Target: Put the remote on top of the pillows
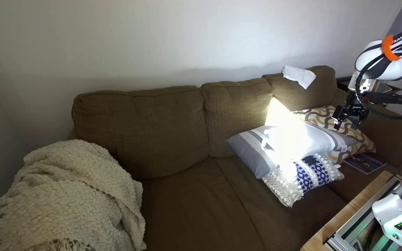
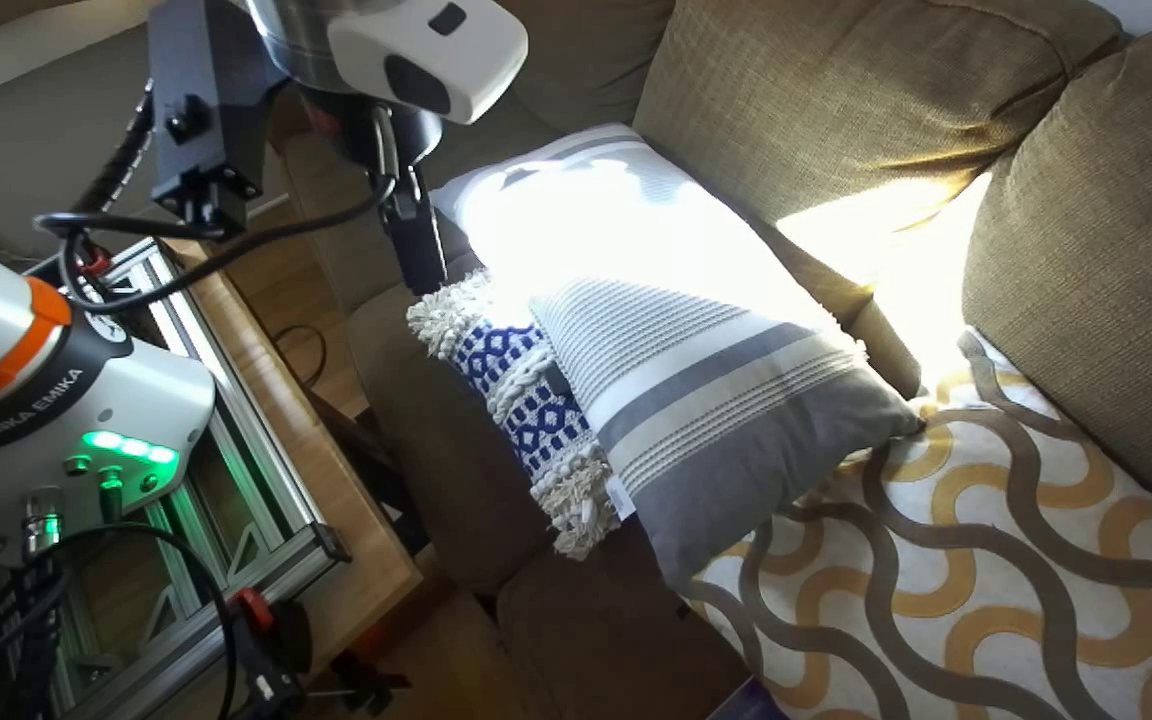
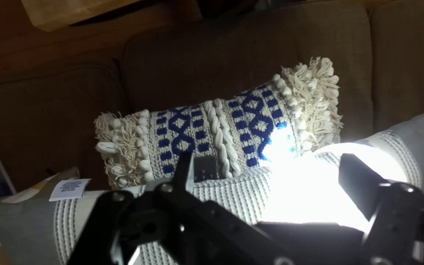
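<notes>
The black two-fingered gripper (image 3: 267, 162) hangs over the sofa, released, its fingers spread wide apart. Below it lies the grey-and-white striped fabric pillow (image 2: 686, 340), strong light washing out much of its surface. Just past the fingertip on the wrist view's left is the dark rectangular remote (image 3: 205, 168) with small pale markings, on the blue-and-cream woven, tassel-ended pillow (image 3: 219, 129); part of it is hidden at the striped pillow's edge, and whether it is tucked underneath cannot be told. Farther from the gripper, toward the wrist view's left edge, are the white pillow with wavy brown and ochre bands (image 2: 946, 560) and a dark blue paper booklet (image 1: 365, 163) on the brown fabric sofa (image 1: 183, 209). Beyond, a crumpled white cloth (image 1: 299, 76) drapes over the sofa's back; well apart from the gripper sits a heaped, nubby cream blanket (image 1: 79, 195).
</notes>
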Motion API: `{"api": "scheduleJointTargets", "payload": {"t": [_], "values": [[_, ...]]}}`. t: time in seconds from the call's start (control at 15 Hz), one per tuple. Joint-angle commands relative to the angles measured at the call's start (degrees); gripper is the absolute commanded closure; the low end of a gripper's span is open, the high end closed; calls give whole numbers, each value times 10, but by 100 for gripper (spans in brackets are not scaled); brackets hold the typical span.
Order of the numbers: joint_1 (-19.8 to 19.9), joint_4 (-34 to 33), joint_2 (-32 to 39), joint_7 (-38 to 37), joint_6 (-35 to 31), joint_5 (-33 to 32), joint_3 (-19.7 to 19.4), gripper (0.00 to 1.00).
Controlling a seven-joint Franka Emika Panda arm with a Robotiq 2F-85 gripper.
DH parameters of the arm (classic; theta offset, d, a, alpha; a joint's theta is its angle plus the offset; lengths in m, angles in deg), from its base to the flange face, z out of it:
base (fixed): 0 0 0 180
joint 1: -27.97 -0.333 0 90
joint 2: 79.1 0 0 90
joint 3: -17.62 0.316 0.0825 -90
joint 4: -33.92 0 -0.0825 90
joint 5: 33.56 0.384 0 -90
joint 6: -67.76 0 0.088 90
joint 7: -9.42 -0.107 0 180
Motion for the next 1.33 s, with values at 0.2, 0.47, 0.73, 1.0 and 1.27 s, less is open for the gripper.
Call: {"api": "scheduleJointTargets", "payload": {"t": [0.2,0.47,0.73,1.0,1.27], "values": [[7,-4,30,1,-26,0,3,0],[7,-4,25,1,-26,0,4,0],[4,-4,56,-16,-50,-20,17,0],[2,-3,101,-24,-109,-51,33,0],[-2,-1,166,-25,-204,-59,34,0]]}}
